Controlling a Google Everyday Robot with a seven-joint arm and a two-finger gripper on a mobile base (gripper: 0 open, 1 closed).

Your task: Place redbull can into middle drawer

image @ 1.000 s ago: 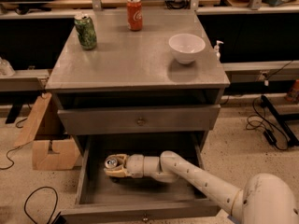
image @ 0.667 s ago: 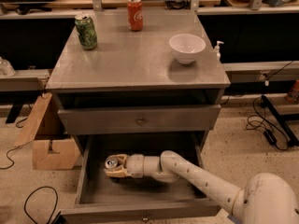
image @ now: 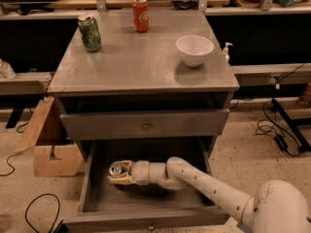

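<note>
In the lower centre of the frame, the redbull can (image: 115,168) is being released from the fingers (image: 121,180) of the gripper (image: 113,173) low inside the pulled-out middle drawer (image: 146,201), apparently so that it can be set down on the drawer floor.

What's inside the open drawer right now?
The middle drawer holds the gripper, opening around the redbull can, toward the left. Only the can's top shows; the fingers cover its body; the arm hides some floor.
</note>
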